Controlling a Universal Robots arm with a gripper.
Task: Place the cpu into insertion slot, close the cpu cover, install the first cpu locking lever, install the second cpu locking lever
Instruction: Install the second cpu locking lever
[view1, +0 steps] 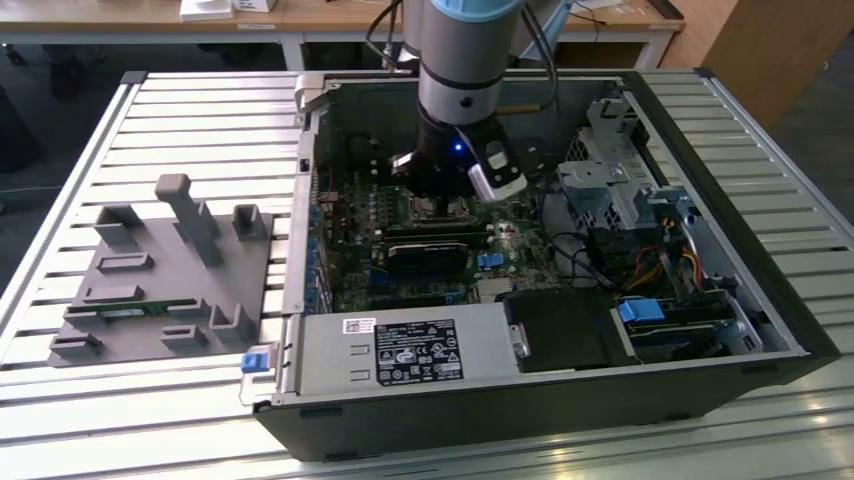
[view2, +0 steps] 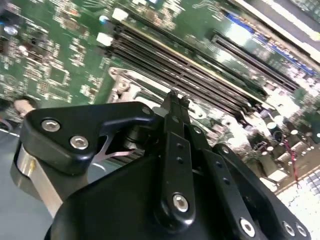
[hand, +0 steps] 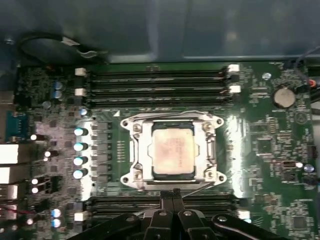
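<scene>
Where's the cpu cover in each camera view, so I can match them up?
Exterior view: cpu cover directly under the arm's wrist, partly hidden.
First wrist view: centre, framing the cpu.
Second wrist view: silvery corner beyond the pincer.
Shared landmark: green motherboard.

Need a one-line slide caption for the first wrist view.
Shut gripper poised beside the socket, with the cpu seated and the cpu cover closed over it on the motherboard.
</scene>
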